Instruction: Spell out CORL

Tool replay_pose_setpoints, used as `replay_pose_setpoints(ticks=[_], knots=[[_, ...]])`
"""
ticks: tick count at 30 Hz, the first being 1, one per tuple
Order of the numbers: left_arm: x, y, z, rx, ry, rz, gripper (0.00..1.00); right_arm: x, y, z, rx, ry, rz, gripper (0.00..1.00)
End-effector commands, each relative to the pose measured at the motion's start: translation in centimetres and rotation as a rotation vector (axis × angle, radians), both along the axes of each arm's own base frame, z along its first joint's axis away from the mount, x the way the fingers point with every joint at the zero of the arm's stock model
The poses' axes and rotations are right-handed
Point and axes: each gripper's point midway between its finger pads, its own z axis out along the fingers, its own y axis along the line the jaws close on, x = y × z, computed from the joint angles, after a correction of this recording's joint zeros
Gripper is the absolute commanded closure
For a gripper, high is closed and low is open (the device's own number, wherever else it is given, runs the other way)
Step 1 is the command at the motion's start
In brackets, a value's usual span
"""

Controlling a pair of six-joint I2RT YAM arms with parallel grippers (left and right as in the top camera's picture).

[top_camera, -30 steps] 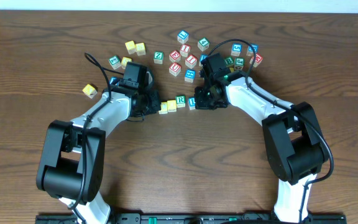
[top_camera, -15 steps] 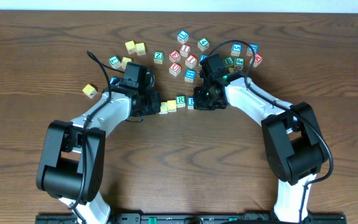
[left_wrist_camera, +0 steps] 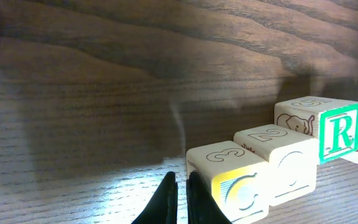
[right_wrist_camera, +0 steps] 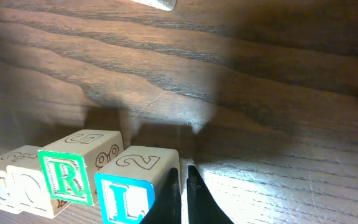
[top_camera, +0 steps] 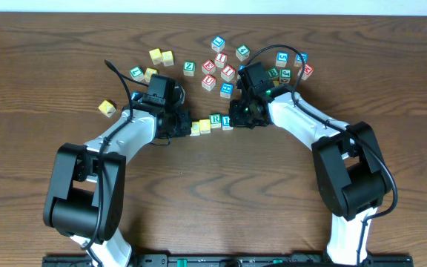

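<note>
Four letter blocks form a row at the table's middle: a yellow C block (left_wrist_camera: pixel 238 183), an O block (left_wrist_camera: pixel 288 163), a green R block (top_camera: pixel 215 119) (left_wrist_camera: pixel 334 129) (right_wrist_camera: pixel 67 174) and a blue L block (top_camera: pixel 227 122) (right_wrist_camera: pixel 126 193). My left gripper (top_camera: pixel 185 127) (left_wrist_camera: pixel 182 186) is shut and empty, its tips against the C block's left side. My right gripper (top_camera: pixel 239 119) (right_wrist_camera: pixel 182 180) is shut and empty, its tips against the L block's right side.
Several loose letter blocks (top_camera: pixel 224 63) lie scattered behind the row, between and behind both arms. A yellow block (top_camera: pixel 107 108) sits alone at the left. Two more yellow blocks (top_camera: pixel 161 56) lie at the back left.
My right gripper has pushed the L block leftward against the R block, closing the gap. The left gripper has stayed at the C block.
</note>
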Motion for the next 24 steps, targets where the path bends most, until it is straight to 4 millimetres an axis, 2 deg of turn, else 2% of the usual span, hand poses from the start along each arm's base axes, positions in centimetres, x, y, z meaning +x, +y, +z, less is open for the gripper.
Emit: replay_pose_setpoints(ticks=[1,13,19,24], knots=[[0.6,-0.4,0.6,-0.010,-0.020,-0.024,0.92,0.0,1.1,0.3,0.005,-0.016,0.030,0.99],[0.8,-0.5,0.7,-0.009,-0.031,-0.032,0.92,-0.5,2.1,0.4,0.012,-0.027,0.079,0.99],[1.0,-0.5,0.8,-0.001,-0.050,-0.062,0.93,-1.4,1.6,0.0,0.008,0.047,0.003,0.99],[1.1,-0.5,0.9,0.006,-0.060,-0.085,0.93,-1.5,1.5,0.0,0.004,0.054,-0.012,0.99]])
